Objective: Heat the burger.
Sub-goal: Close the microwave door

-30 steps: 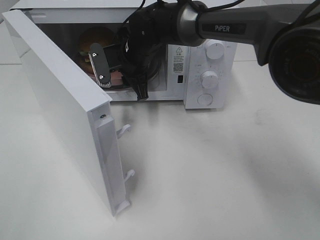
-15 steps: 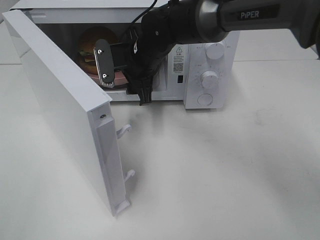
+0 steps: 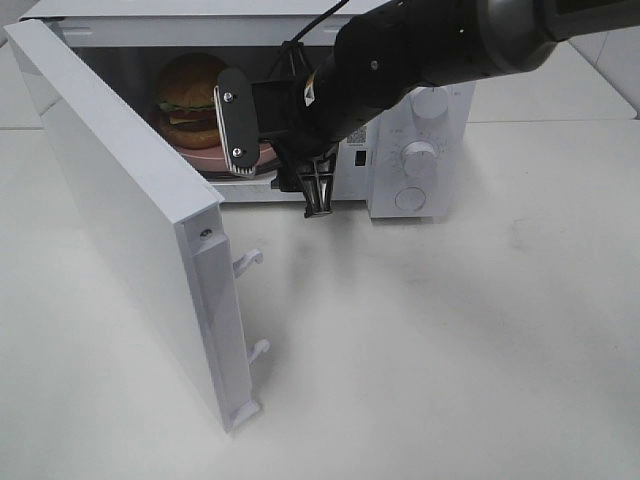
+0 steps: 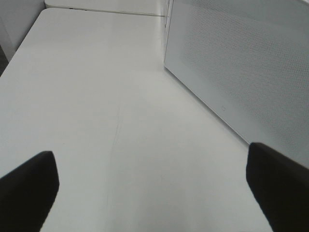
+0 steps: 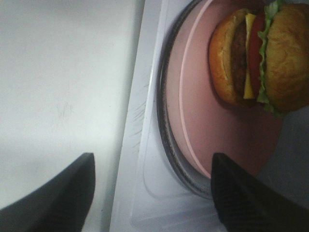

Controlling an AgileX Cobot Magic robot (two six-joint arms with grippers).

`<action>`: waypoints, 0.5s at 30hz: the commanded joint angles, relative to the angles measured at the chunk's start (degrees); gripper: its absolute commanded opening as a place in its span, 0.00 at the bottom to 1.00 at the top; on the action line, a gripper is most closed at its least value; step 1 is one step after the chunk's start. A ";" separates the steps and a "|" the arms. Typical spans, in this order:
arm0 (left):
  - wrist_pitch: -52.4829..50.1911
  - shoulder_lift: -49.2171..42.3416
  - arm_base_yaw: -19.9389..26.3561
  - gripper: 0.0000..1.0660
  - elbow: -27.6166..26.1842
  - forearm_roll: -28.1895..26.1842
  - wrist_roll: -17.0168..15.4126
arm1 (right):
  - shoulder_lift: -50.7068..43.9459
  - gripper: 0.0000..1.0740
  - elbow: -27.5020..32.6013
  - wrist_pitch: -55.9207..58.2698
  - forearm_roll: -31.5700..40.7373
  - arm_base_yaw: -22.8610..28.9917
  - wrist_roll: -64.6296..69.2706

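The burger (image 3: 188,98), with a golden-brown bun, lettuce, a dark patty and cheese, sits on a pink plate (image 3: 264,153) inside the open microwave (image 3: 425,60). In the right wrist view the burger (image 5: 260,58) rests on the plate (image 5: 203,116) over the glass turntable. My right gripper (image 3: 278,160) is open and empty at the microwave's mouth, just in front of the plate; its fingers (image 5: 63,198) frame the cavity's front lip. My left gripper (image 4: 150,159) is open and empty above the bare table, outside the exterior high view.
The microwave door (image 3: 120,210) stands swung wide open to the left, with its latch hooks (image 3: 250,262) facing the table. Its perforated panel (image 4: 241,67) shows in the left wrist view. The control knobs (image 3: 418,158) are to the right of the cavity. The white table (image 3: 450,350) lies in front.
My right gripper has drawn back out of the cavity and to the right. The burger, half hidden before, now shows mostly on its plate.
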 commanded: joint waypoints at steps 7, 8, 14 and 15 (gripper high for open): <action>-0.74 -0.92 0.11 0.92 0.11 -0.23 0.11 | -7.16 0.63 8.37 -1.43 0.11 -1.72 1.43; -0.74 -0.92 0.11 0.92 0.11 -0.23 0.11 | -7.16 0.63 8.37 -1.43 0.11 -1.72 1.43; -0.74 -0.92 0.11 0.92 0.11 -0.23 0.11 | -13.06 0.63 16.10 -4.01 0.17 -2.35 2.12; -0.74 -0.92 0.11 0.92 0.11 -0.23 0.11 | -14.90 0.63 17.99 -4.07 0.17 -2.35 2.23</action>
